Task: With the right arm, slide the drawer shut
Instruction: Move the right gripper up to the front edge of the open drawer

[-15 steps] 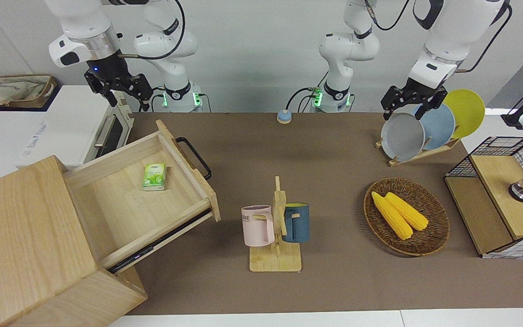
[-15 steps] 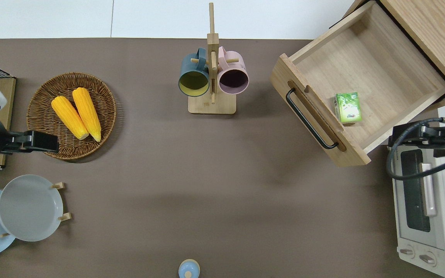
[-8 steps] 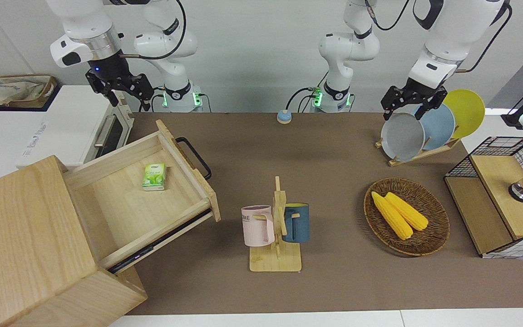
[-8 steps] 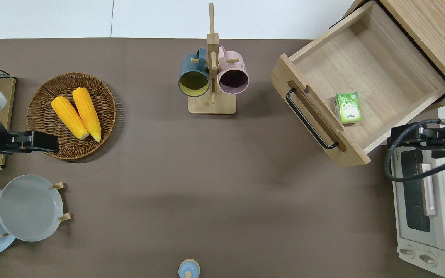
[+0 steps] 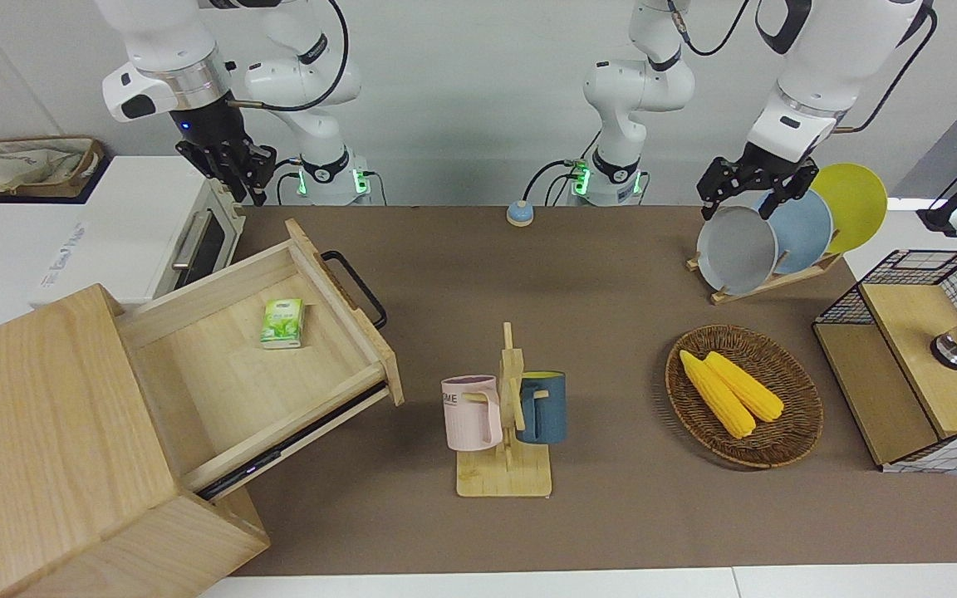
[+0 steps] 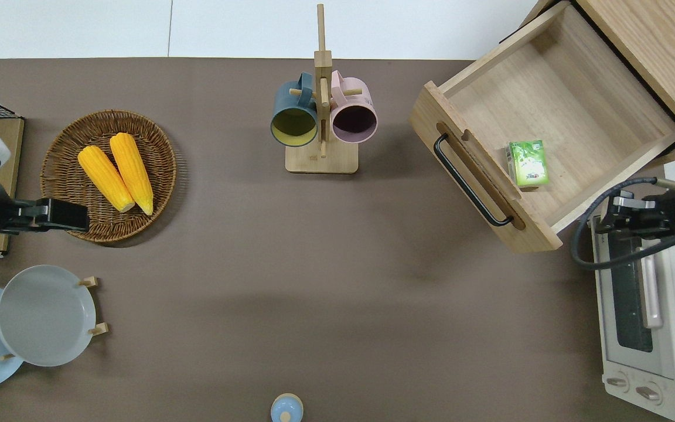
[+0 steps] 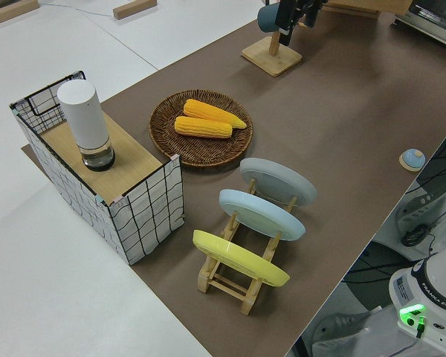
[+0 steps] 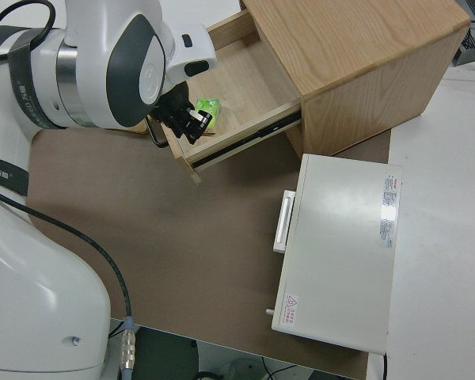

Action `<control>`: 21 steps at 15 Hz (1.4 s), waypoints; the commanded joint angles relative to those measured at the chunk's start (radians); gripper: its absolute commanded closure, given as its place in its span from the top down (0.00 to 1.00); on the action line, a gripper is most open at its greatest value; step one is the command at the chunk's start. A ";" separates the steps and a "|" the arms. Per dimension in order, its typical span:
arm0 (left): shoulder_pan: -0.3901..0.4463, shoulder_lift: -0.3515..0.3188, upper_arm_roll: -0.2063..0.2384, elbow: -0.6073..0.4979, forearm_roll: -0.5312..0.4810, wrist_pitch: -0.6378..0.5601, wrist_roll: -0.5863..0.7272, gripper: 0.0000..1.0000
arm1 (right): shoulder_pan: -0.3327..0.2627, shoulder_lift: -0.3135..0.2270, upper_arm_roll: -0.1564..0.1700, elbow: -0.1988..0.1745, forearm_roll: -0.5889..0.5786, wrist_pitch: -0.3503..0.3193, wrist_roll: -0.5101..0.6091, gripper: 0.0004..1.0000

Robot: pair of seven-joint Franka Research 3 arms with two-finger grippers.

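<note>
Lighting was bright and even, looked like it came from overhead, no harsh glare anywhere. Soft blurry shadows sat on the brown desk (image 6: 337, 293), darker under the pulled-out pale-wood drawer (image 5: 279, 349). Everything was in focus; the front view bent a little at its edges.

The drawer (image 5: 262, 357) is pale wood with a black bar handle (image 5: 354, 289), and a green-and-white printed carton (image 5: 282, 323) lies in it. The bench (image 5: 595, 274) is brown. Two yellow corn cobs (image 5: 732, 392) lie in a dark brown wicker basket (image 5: 794, 436). A pink mug (image 5: 472, 413) and a dark blue mug (image 5: 543, 407) (yellow inside) hang on a pale wooden stand (image 5: 505, 477). The plates are grey (image 5: 736, 251), light blue (image 5: 807, 228) and yellow (image 5: 856, 203). The toaster oven (image 6: 654, 328) is white with a silver handle. The right arm (image 5: 163, 50) is white with a silver wrist ring and a black tool (image 5: 233, 170).
</note>
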 commanded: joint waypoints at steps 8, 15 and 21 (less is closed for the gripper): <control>-0.004 -0.008 0.004 0.004 0.013 -0.014 0.001 1.00 | 0.002 -0.003 0.055 0.011 0.008 -0.047 0.162 0.00; -0.004 -0.008 0.004 0.002 0.013 -0.014 0.001 1.00 | 0.002 -0.017 0.135 0.004 0.053 -0.049 0.425 0.00; -0.004 -0.008 0.004 0.004 0.013 -0.014 0.001 1.00 | 0.017 -0.015 0.210 -0.040 0.090 -0.012 0.665 0.00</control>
